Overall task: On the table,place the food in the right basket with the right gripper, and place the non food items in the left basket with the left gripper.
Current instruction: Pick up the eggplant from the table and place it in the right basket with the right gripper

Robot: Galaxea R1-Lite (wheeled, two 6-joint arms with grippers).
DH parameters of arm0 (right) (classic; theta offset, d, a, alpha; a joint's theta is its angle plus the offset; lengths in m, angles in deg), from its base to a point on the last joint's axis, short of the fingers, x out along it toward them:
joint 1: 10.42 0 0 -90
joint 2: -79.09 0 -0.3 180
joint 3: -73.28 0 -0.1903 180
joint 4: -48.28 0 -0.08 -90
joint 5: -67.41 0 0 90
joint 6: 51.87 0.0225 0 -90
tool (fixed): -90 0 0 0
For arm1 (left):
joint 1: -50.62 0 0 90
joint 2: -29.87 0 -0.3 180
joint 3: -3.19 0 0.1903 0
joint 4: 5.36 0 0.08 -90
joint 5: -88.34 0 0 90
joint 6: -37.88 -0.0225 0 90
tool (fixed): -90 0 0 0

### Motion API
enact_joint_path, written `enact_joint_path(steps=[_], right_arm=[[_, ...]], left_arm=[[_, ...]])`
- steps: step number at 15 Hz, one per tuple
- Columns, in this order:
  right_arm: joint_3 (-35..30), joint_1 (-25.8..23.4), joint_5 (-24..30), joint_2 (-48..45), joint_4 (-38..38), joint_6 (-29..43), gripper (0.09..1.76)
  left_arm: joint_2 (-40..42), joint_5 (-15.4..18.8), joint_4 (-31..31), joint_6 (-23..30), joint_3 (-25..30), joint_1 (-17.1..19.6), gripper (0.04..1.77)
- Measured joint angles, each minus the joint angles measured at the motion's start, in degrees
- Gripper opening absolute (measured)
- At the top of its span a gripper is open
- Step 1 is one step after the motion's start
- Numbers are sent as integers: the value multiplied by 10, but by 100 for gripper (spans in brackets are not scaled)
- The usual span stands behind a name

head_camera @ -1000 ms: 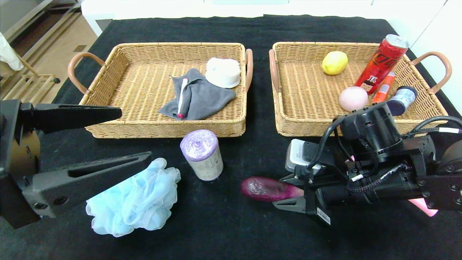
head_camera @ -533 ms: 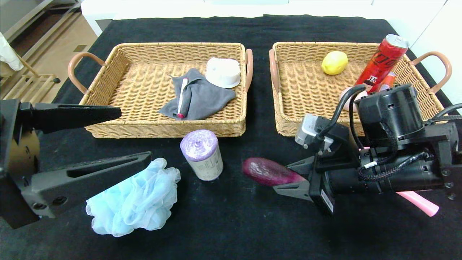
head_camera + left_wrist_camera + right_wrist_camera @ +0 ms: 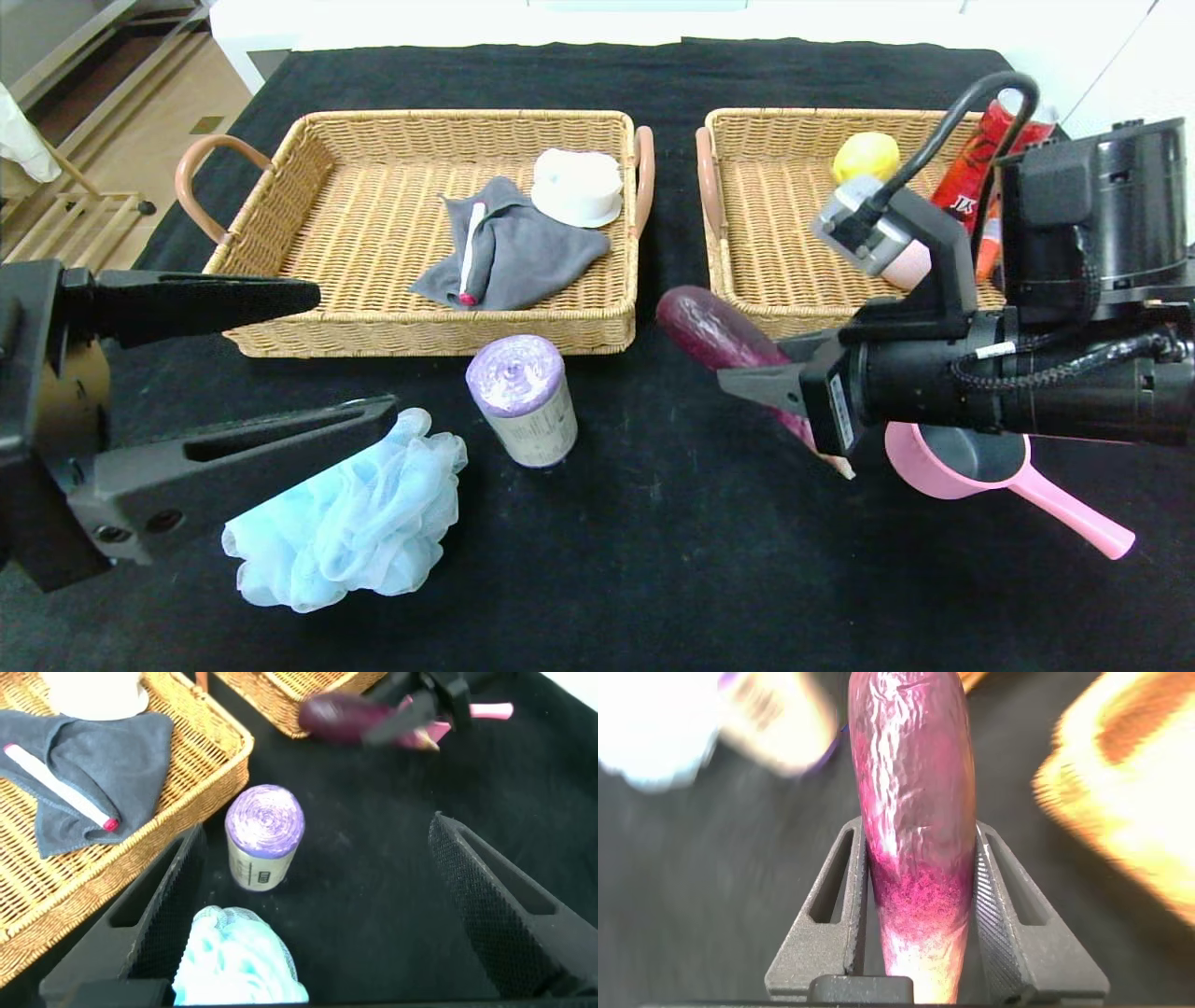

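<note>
Grey cloth is the ref pt: crumpled, lying flat, approx mid-scene.

- White stick w/ red tip: lies on top of the cloth, along its left fold, red end nearest the camera.
- White round tub: touching the cloth's far right corner, upside down by the look of it.
- Yellow lemon: well to the right of the cloth, slightly farther back, partly hidden.
- Orange tube: farther right again; only a sliver shows, can't tell what it is.
- Wood floor and slatted wooden rack: far left of the cloth.
- White surface: behind the cloth, at the far edge.
</note>
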Motion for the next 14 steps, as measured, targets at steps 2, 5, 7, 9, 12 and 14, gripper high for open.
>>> enact_joint_path(steps=[2, 5, 7, 9, 12, 14], right_arm=[[19, 2, -42, 0, -7, 31, 74], [41, 2, -88, -1, -9, 49, 74], [60, -2, -124, -1, -9, 63, 74], [84, -11, -155, 1, -9, 72, 74], [112, -40, -165, 11, -9, 73, 74], [129, -65, -166, 23, -9, 73, 74]], left_arm=[[1, 0, 0, 0, 1, 0, 172], [1, 0, 0, 0, 2, -1, 172], [1, 0, 0, 0, 3, -1, 172], [1, 0, -1, 0, 3, -1, 172], [2, 0, -1, -5, 3, -1, 172], [3, 0, -1, -6, 3, -1, 172]])
